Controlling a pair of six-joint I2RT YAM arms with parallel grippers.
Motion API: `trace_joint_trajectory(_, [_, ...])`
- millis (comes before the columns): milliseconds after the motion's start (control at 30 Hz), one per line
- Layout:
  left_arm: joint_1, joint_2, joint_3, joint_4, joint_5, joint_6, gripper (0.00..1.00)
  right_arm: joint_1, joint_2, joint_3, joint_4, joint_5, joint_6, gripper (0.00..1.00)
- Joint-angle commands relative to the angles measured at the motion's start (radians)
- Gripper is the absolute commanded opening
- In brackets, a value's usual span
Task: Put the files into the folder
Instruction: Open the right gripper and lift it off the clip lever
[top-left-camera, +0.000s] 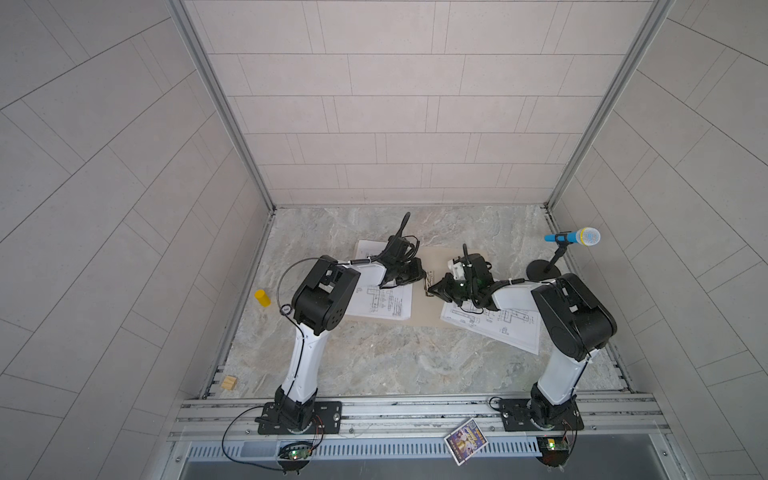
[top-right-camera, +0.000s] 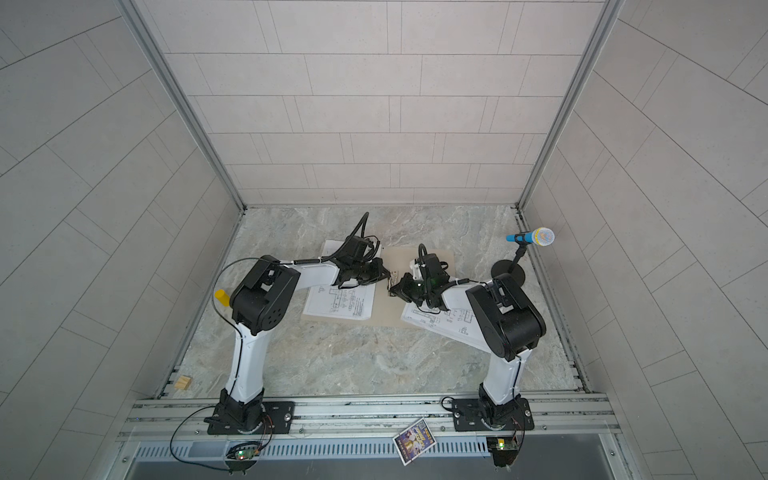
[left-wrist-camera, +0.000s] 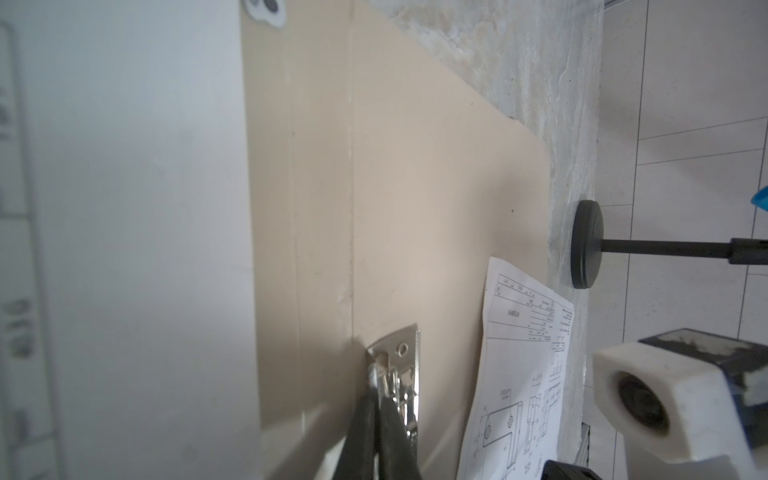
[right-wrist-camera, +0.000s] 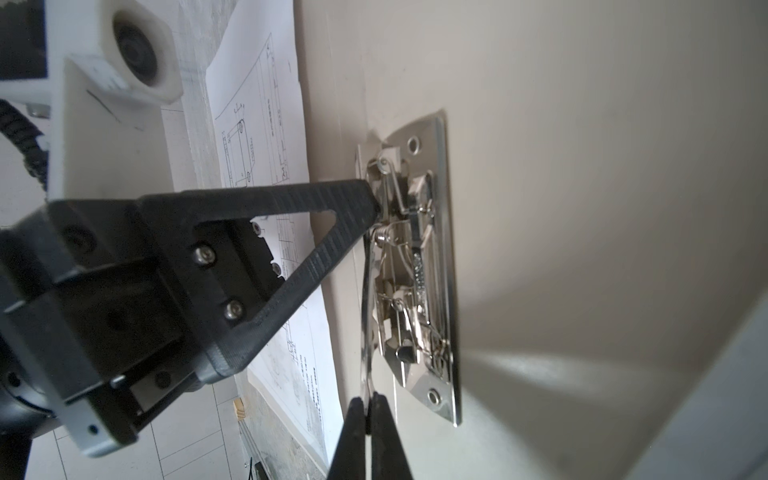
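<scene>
2 hands meet at the clip (right-wrist-camera: 419, 266) on the open folder's (top-left-camera: 432, 257) spine, mid worktop (top-left-camera: 374, 365). The left hand (left-wrist-camera: 376, 390), closed, braces it; the right hand (right-wrist-camera: 368, 411) pinches its lever (right-wrist-camera: 366, 324), likely to admit the files (top-left-camera: 386, 303) lying on both flaps.

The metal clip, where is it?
In both top views the metal clip sits mid-table on the open folder, pinched by the right gripper, the left gripper touching it.
</scene>
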Motion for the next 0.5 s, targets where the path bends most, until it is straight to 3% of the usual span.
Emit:
trace_joint_trajectory(0, [0.018, 0.002, -0.032, -0.069, -0.007, -0.034, 0.11, -0.010, -0.012, 0.007, -0.083, 0.017, 0.012, 0.00])
trace_joint_trajectory(267, [0.028, -0.044, -0.029, -0.067, 0.002, -0.065, 0.24, -0.008, -0.013, 0.038, -0.045, -0.004, 0.052, 0.01])
trace_joint_trajectory(467, [0.042, -0.061, -0.019, -0.075, 0.010, -0.062, 0.28, -0.007, -0.039, 0.038, -0.006, -0.026, 0.081, 0.18])
